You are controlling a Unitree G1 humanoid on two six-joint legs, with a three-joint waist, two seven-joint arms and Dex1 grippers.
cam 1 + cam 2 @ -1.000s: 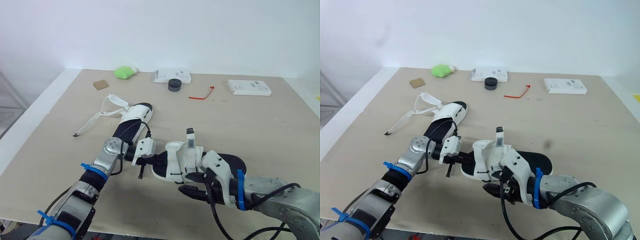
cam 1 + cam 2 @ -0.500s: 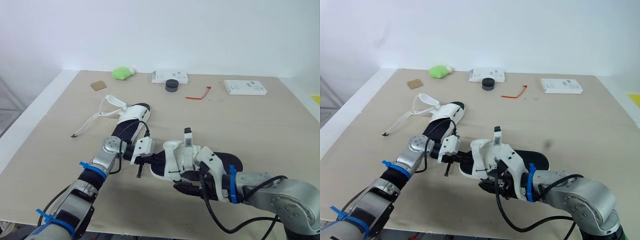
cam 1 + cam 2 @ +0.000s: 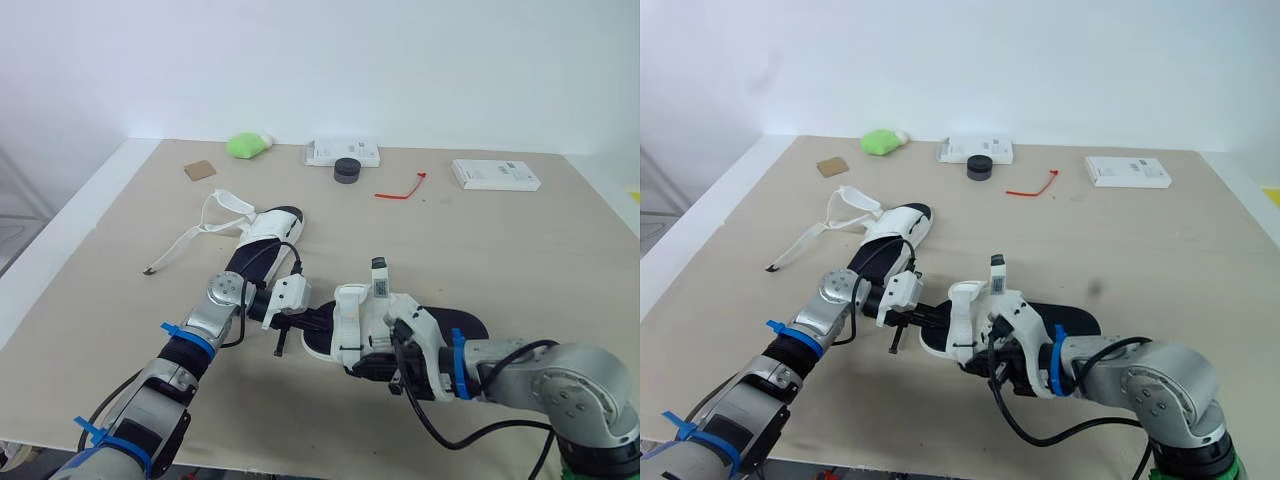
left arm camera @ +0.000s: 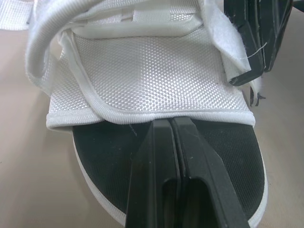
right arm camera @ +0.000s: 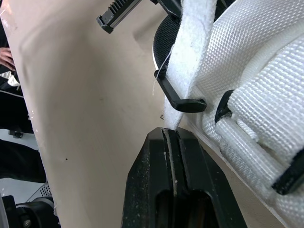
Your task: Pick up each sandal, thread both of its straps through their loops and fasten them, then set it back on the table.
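A white sandal with a black insole lies near the table's front, its straps bunched up over the toe half. My left gripper is at its toe, shut, the fingertips meeting at the hem of the white toe strap. On the sandal's near side, my right gripper is shut on the end of a white strap, which runs down past a black loop. A second sandal lies further back on the left with its long straps loose on the table.
Along the far edge sit a green lump, a brown card, a white box with a black puck before it, a red tie and another white box. The table's left edge runs close to the loose straps.
My right gripper has drawn in closer to the near side of the sandal, and shut on the strap. The left gripper and both sandals stay where they were.
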